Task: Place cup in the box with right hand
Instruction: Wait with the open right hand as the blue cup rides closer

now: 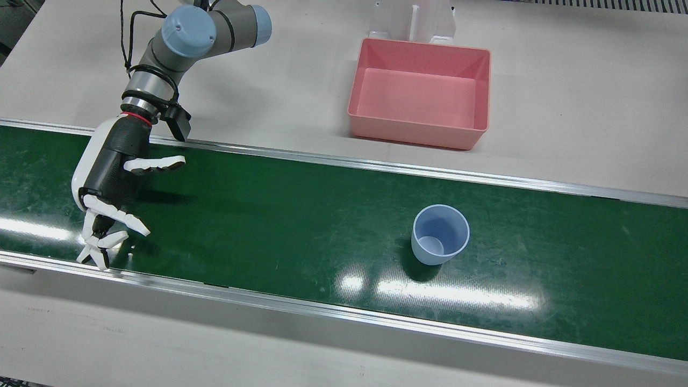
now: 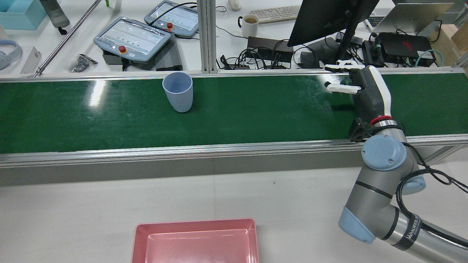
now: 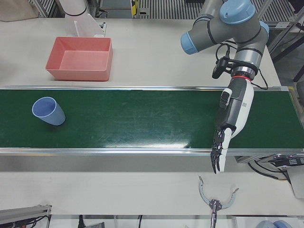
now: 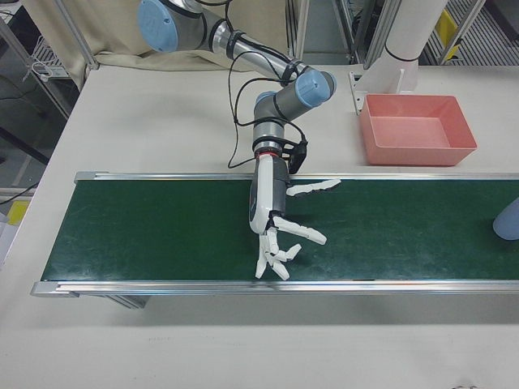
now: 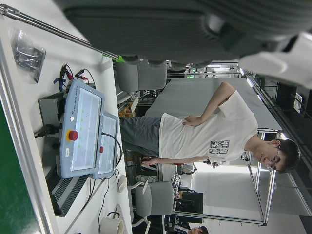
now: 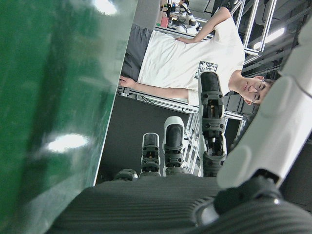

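A pale blue cup (image 1: 439,236) stands upright on the green conveyor belt (image 1: 279,215), in front of the pink box (image 1: 414,131), which sits empty on the white table. My right hand (image 1: 113,177) hovers open over the belt far to the cup's left in the front view, its white fingers (image 1: 107,236) spread toward the near rail. In the rear view the cup (image 2: 178,91) is left of centre and the right hand (image 2: 365,91) far right. My left hand (image 3: 232,114) hangs open over the belt's other end, holding nothing, far from the cup (image 3: 47,111).
A white pedestal (image 1: 414,19) stands just behind the box. Metal rails (image 1: 344,312) edge the belt. Beyond the belt in the rear view are two teach pendants (image 2: 133,38), a mug (image 2: 250,20) and a monitor (image 2: 329,18). A person (image 5: 209,131) stands behind the station.
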Robot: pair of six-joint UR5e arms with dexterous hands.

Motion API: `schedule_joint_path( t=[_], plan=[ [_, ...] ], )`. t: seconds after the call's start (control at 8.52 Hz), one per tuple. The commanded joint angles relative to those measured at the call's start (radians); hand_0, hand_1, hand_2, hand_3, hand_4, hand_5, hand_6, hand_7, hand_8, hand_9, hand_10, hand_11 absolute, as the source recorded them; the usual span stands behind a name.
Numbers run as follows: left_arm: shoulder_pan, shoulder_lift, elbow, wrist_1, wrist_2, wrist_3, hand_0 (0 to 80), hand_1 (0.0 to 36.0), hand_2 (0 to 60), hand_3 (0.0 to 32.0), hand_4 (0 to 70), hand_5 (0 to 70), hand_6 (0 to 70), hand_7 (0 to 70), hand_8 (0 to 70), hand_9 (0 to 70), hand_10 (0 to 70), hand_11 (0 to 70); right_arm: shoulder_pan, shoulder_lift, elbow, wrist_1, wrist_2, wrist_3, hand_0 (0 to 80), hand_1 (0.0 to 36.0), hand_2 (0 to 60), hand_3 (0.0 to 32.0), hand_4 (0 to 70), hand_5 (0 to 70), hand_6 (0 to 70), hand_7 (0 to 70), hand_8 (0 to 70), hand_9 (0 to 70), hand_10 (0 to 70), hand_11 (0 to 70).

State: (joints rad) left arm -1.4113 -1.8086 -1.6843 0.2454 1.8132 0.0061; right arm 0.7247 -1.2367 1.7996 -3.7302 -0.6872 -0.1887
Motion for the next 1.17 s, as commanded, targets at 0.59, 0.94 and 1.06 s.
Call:
schedule_joint_path(
  t=[0.59, 0.94, 1.06],
  plan=[
    [0.0, 0.0, 0.0, 0.0, 0.0, 0.0, 0.0, 0.0, 0.0, 0.0, 0.0, 0.0, 0.0, 0.0, 0.0, 0.0, 0.0, 0.0, -0.001, -0.004, -0.006, 0.001, 0.0, 0.0, 49.4, 0.9, 0.0, 0.0, 70.0, 0.6, 12.7, 67.6, 7.5, 22.9, 0.0, 0.0],
    [0.0, 0.0, 0.0, 0.0, 0.0, 0.0, 0.0, 0.0, 0.0, 0.0, 0.0, 0.0, 0.0, 0.0, 0.0, 0.0, 0.0, 0.0, -0.001, -0.003, -0.006, 0.001, 0.0, 0.0, 49.4, 0.8, 0.0, 0.0, 69.7, 0.6, 12.6, 67.1, 7.6, 22.8, 0.0, 0.0],
    [0.002, 0.0, 0.0, 0.0, 0.0, 0.0, 0.0, 0.0, 0.0, 0.0, 0.0, 0.0, 0.0, 0.0, 0.0, 0.0, 0.0, 0.0, -0.001, -0.003, -0.006, 0.001, 0.0, 0.0, 49.5, 0.8, 0.0, 0.0, 70.0, 0.6, 12.6, 67.2, 7.6, 22.9, 0.0, 0.0]
  ],
)
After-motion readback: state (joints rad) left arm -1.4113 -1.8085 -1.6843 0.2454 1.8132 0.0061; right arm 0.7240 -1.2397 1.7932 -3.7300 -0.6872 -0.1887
